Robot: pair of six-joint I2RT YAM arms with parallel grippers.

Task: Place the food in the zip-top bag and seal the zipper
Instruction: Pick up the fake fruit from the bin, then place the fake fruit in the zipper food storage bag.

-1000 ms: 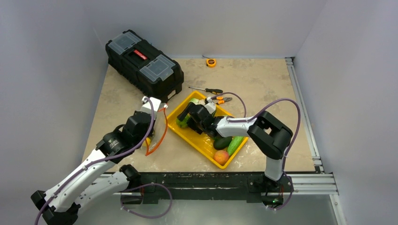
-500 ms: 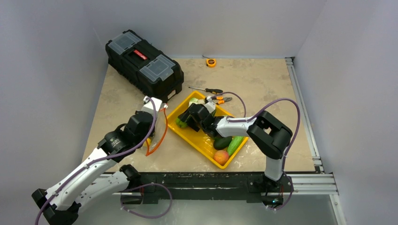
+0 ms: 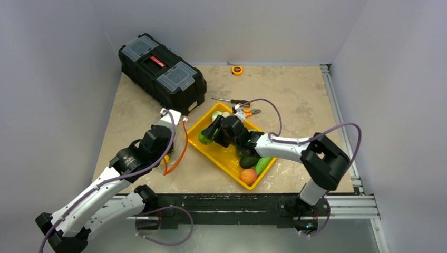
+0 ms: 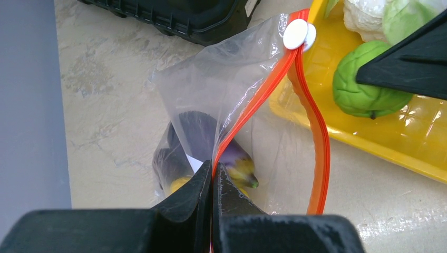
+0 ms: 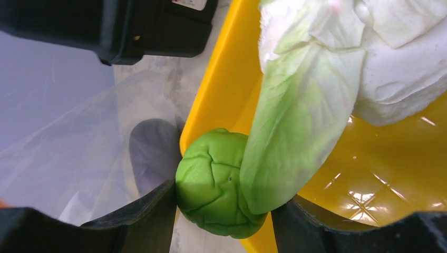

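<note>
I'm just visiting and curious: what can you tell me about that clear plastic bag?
The zip-top bag is clear, crinkly plastic with a red-orange zipper and a white slider. Its mouth gapes open beside the yellow tray. The left claw pinches one zipper edge. A purple eggplant and a yellow squash lie inside.

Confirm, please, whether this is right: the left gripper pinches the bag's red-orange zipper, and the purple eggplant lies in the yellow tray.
One thing is wrong: the left gripper does pinch the zipper, but the purple eggplant lies inside the zip-top bag, not in the yellow tray, as the left wrist view shows.
</note>
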